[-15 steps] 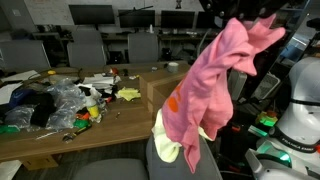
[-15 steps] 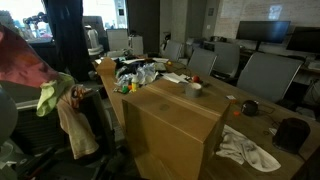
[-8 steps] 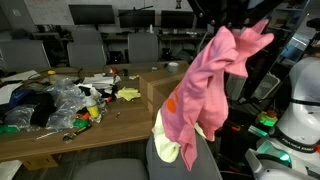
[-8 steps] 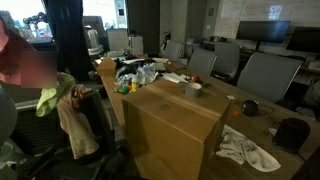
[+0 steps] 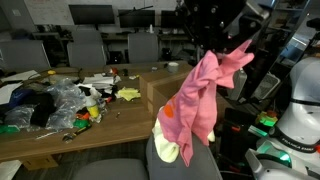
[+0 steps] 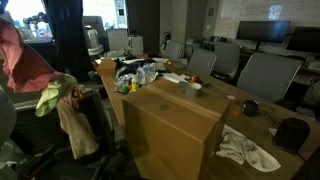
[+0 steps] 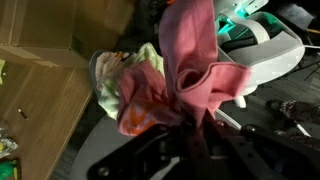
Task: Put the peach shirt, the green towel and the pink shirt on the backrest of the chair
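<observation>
As the gripper [image 7: 195, 135] hung above the chair [image 5: 208, 168]: jaws were all but shut, pinching the pink shirt [image 5: 195, 100] by its top
Pink shirt: hung down onto the chair's backrest, bunched high
Risk: let go off-centre, it could slide off that rounded top, dragging the green towel [image 5: 165, 148] and peach shirt [image 6: 72, 125] along
Surface: cluttered wooden table [image 5: 110, 125] beside the chair
Room: office, monitors [image 5: 92, 14] beyond the chair

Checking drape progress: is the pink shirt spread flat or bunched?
Bunched: the pink shirt hangs in gathered folds from the shut gripper.
</observation>
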`<state>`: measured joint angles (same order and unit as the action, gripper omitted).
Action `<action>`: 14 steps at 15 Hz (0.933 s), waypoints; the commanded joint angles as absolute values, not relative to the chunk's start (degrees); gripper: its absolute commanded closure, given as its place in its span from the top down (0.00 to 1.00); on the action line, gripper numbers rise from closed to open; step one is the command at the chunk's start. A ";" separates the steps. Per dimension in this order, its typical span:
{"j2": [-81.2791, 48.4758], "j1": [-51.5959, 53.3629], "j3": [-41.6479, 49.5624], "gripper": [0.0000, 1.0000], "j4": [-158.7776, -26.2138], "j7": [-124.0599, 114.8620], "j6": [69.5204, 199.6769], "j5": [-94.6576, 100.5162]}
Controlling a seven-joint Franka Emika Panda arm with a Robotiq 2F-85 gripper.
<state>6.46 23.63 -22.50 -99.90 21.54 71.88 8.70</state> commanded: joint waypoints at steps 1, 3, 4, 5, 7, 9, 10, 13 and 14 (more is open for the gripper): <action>10.02 23.28 -22.07 0.03 -104.29 21.00 75.05 8.23; 10.76 23.21 -21.82 0.03 -105.62 20.93 75.71 7.87; 11.23 23.16 -21.63 0.03 -106.36 21.00 76.02 7.66; 11.56 23.08 -21.38 0.03 -106.98 21.17 76.20 7.39; 12.17 22.89 -20.93 0.03 -108.07 21.28 76.54 7.02; 12.43 22.75 -20.41 0.03 -109.01 21.44 76.97 6.81; 12.59 22.72 -20.12 0.03 -109.53 21.65 77.30 6.50; 12.86 22.68 -19.31 0.03 -111.18 22.57 79.16 5.63; 12.88 22.67 -19.11 0.03 -111.76 22.83 80.00 5.41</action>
